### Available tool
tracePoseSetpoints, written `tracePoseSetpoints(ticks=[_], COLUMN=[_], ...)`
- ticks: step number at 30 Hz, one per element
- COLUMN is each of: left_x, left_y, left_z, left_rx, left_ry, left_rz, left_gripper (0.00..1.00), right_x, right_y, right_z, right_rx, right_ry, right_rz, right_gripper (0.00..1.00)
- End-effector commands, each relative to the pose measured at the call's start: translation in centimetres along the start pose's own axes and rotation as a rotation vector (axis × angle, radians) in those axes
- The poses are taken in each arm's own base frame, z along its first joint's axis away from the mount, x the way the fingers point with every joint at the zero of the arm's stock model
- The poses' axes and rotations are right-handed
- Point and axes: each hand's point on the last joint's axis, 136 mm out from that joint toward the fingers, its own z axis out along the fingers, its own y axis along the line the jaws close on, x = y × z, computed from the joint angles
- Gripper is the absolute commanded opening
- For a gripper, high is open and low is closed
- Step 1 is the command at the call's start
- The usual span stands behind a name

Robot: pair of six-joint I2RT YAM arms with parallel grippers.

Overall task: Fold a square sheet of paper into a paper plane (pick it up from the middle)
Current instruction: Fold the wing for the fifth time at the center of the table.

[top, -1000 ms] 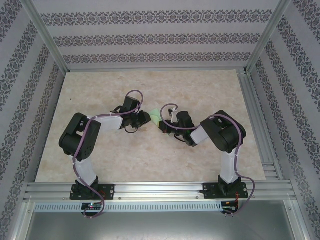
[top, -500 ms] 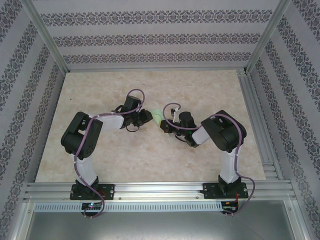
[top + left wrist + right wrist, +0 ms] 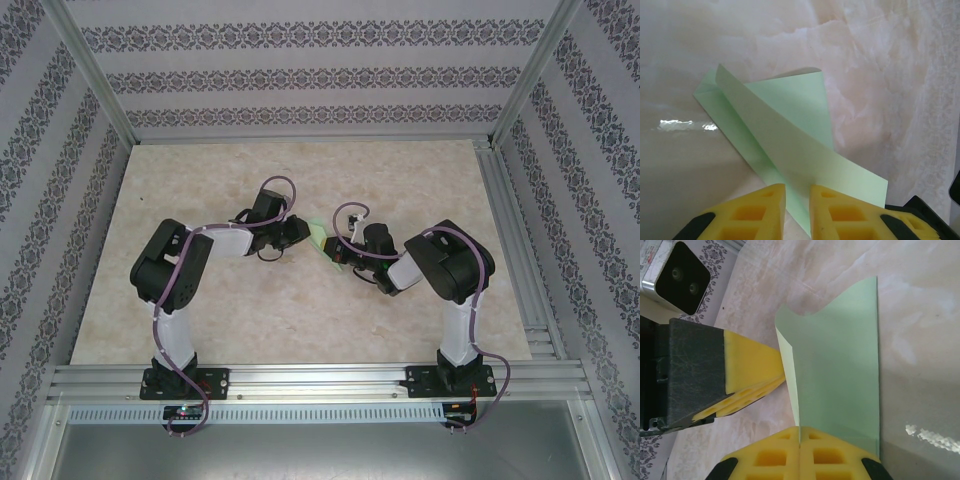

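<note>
The square sheet of paper (image 3: 319, 233) sits near the centre of the marble-patterned table (image 3: 200, 330), between the two arms, which reach inward toward each other. The sheet is pale mint green and partly folded. In the left wrist view, the sheet (image 3: 790, 115) shows a long diagonal crease, with one flap raised off the lower layer and a narrow folded strip along its left edge. The left gripper (image 3: 296, 232) approaches the sheet from the left side. Its yellow fingers (image 3: 765, 212) stand slightly apart, with a narrow gap visible between them, and the near end of the sheet runs into that gap. Whether the pads press on the paper cannot be determined. The right gripper (image 3: 343, 252) meets the sheet from the right side. In the right wrist view, its fingers (image 3: 840, 457) are pressed fully together, and the crease line of the sheet (image 3: 840, 370) enters the seam between them, so this gripper is clamped on the paper. In the same view, one layer of the sheet stands upright along the crease while the wider layer extends to the right above the table surface. The left gripper (image 3: 782, 376) appears there at the left, its fingertips meeting the folded edge of the sheet. The two grippers are close together, separated by the paper.
</note>
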Motion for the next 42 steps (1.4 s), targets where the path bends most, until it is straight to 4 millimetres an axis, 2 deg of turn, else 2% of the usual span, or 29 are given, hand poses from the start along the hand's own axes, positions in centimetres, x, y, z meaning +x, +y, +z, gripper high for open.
tracePoseSetpoints(ticks=[1, 11, 29, 42], left_x=[-0.7, -1.1, -0.3, -0.3], left_y=[-2.4, -3.0, -2.5, -2.2], left_z=[0.3, -1.3, -0.1, 0.9], left_rx=[0.073, 0.086, 0.095, 0.091], left_ry=[-0.025, -0.076, -0.032, -0.012], left_rz=[0.069, 0.094, 0.092, 0.092], left_gripper=[0.20, 0.20, 0.20, 0.19], right_x=[-0.4, 0.7, 1.1, 1.4], right_y=[-0.1, -1.1, -3.7, -4.4], right_z=[-0.2, 0.3, -0.1, -0.2], right_rx=[-0.012, 0.021, 0.129, 0.162], right_ry=[-0.012, 0.050, 0.048, 0.062], right_rz=[0.013, 0.031, 0.090, 0.107], right_gripper=[0.00, 0.00, 0.00, 0.00])
